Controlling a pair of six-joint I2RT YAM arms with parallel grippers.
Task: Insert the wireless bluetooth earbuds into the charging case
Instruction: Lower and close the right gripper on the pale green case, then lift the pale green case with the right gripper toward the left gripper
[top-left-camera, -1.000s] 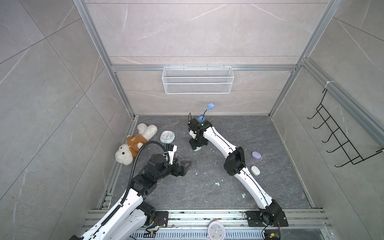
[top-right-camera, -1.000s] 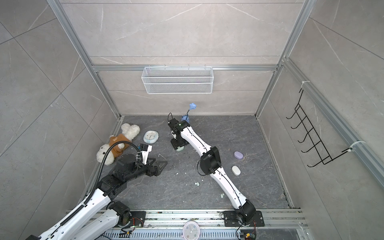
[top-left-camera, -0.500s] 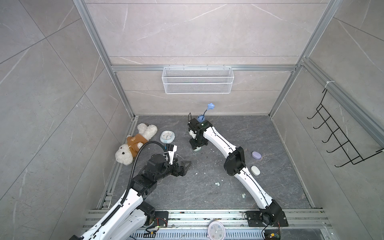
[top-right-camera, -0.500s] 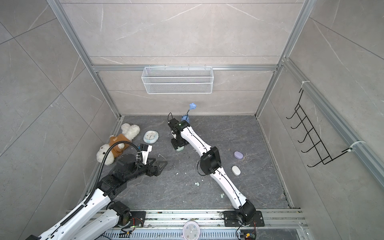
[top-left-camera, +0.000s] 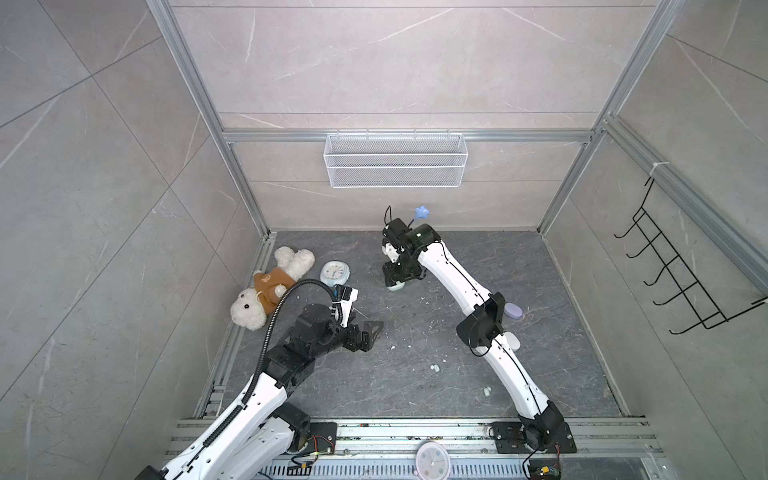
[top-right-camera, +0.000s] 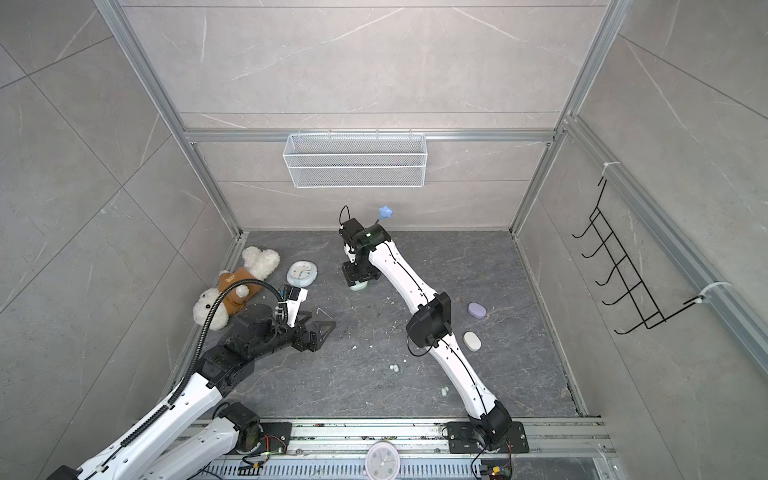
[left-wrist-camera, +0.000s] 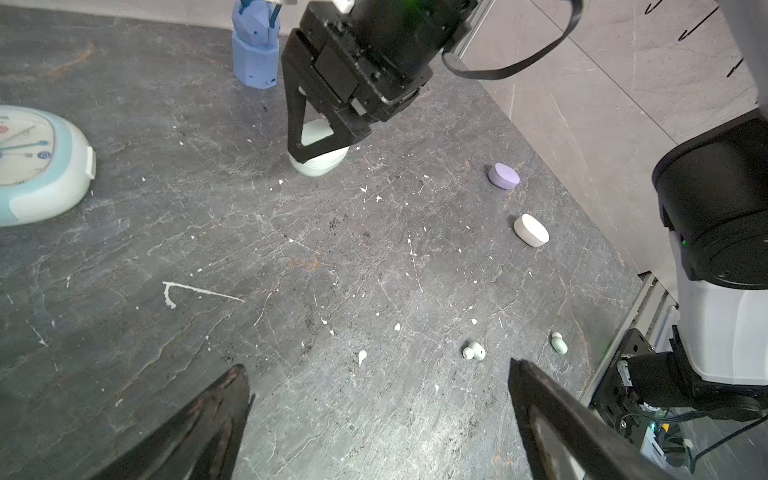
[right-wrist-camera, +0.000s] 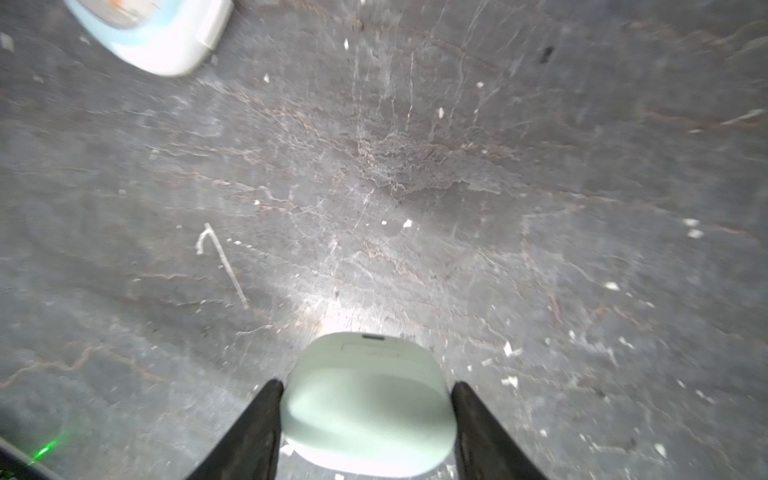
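Observation:
A mint green charging case (right-wrist-camera: 368, 399) is held up off the dark floor at the back middle (top-left-camera: 395, 286) (top-right-camera: 358, 286). My right gripper (right-wrist-camera: 366, 385) is shut on it, one finger against each side (left-wrist-camera: 318, 145). Two mint green earbuds lie loose on the floor in front, one (top-left-camera: 435, 368) (top-right-camera: 394, 368) (left-wrist-camera: 473, 350) nearer the middle and one (top-left-camera: 486, 390) (top-right-camera: 444, 390) (left-wrist-camera: 559, 343) beside the right arm. My left gripper (top-left-camera: 370, 330) (top-right-camera: 324, 330) (left-wrist-camera: 377, 368) hovers open and empty left of them. A lavender case (top-left-camera: 513, 309) (left-wrist-camera: 503, 175) and a white case (top-right-camera: 472, 340) (left-wrist-camera: 531, 230) lie shut on the right.
A teddy bear (top-left-camera: 270, 286) and a pale blue clock (top-left-camera: 334, 272) lie at the back left. A blue stand with a star (top-left-camera: 422, 213) is behind the right gripper. A wire basket (top-left-camera: 395, 160) hangs on the back wall. White specks dot the floor.

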